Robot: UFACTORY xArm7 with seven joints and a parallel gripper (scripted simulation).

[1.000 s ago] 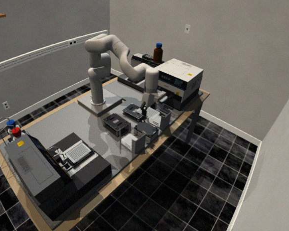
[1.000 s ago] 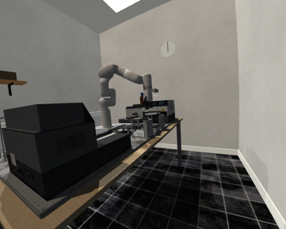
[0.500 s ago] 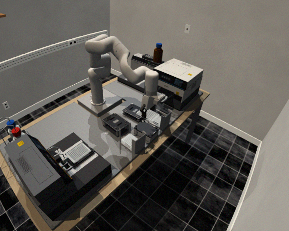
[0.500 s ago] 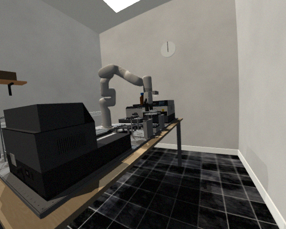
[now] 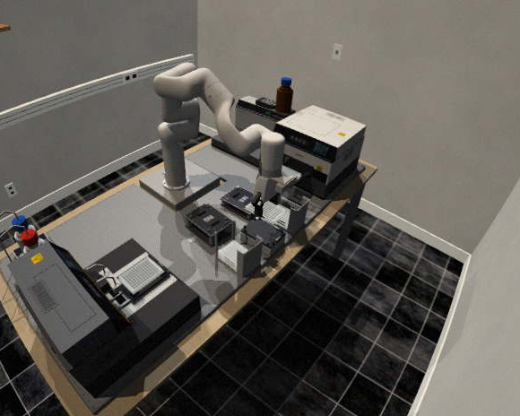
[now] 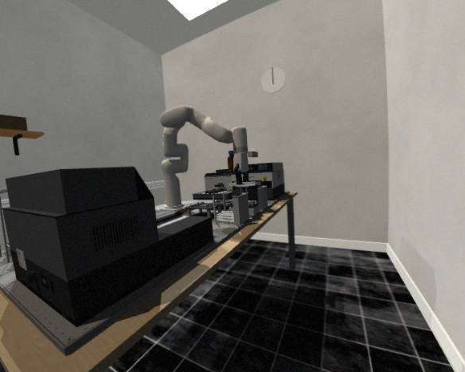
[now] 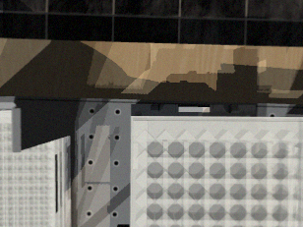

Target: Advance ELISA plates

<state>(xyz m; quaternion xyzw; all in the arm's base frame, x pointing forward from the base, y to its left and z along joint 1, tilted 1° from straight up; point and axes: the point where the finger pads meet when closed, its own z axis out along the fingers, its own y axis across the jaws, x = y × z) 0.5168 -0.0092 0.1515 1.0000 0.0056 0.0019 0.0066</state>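
Wrist view: white well plate directly under claw, clamped between wide-spread fingers.

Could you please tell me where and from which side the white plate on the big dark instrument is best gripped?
Grip the plate by its two long side walls, coming straight down from above: it lies flat with its top open, and the tall housing crowds one side. The tool is presently shut on a second plate.

Amber btl w/ blue cap; wall clock; brown box on shelf.
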